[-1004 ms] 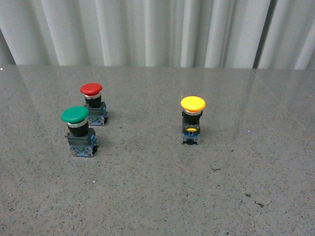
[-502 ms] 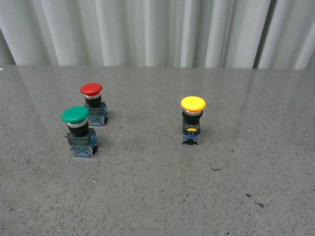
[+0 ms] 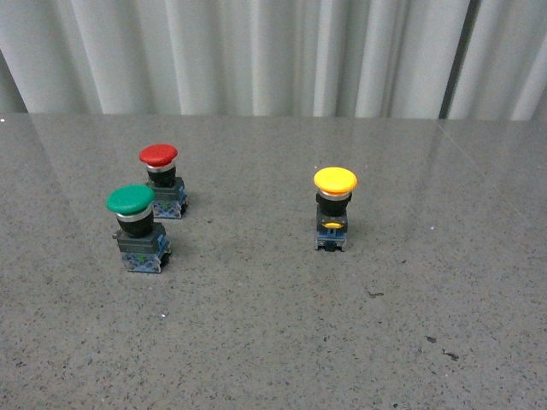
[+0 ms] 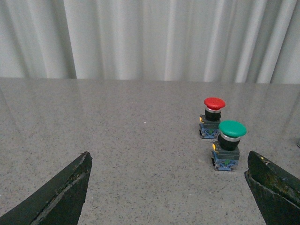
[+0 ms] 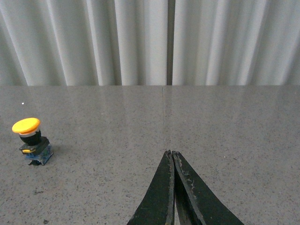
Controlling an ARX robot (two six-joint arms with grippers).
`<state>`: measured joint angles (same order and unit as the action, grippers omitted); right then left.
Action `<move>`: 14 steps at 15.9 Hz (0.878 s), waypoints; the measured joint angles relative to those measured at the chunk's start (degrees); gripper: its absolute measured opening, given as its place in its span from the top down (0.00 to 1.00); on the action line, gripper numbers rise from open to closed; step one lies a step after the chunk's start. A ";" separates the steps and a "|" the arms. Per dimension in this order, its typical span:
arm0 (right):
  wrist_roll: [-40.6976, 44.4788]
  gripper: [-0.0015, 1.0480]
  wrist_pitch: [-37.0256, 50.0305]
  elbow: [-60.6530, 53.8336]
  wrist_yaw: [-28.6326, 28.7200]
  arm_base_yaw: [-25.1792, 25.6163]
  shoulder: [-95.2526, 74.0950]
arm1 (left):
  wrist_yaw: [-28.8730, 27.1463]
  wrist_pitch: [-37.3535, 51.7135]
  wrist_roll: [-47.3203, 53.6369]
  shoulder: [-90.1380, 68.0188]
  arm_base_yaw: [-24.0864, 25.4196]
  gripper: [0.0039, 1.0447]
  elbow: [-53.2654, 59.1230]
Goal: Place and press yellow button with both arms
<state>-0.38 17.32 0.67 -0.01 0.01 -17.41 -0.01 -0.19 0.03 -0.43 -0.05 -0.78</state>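
Front view is showing no arm, so the task is looking barely begun: the yellow button (image 3: 334, 208) is standing upright and untouched on the table (image 3: 273, 342), well apart from the green button (image 3: 137, 226) and red button (image 3: 161, 180). The left gripper (image 4: 168, 197) is hanging with jaws spread wide, the right gripper (image 5: 172, 187) with jaws pressed together; both are cut off by the frame edges.

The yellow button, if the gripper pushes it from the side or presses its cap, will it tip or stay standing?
The yellow button probably tips easily under a side push: its wide cap sits above a narrow base. A straight-down press looks safer. It will likely slide little, since the table looks matte and speckled.
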 joint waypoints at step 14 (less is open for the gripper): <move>0.02 0.98 -17.64 0.04 0.04 0.00 17.18 | 0.02 0.00 0.00 0.00 0.00 0.06 0.00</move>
<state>-0.36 -0.32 0.71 0.03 0.01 -0.23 0.01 -0.19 0.03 -0.43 -0.05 -0.78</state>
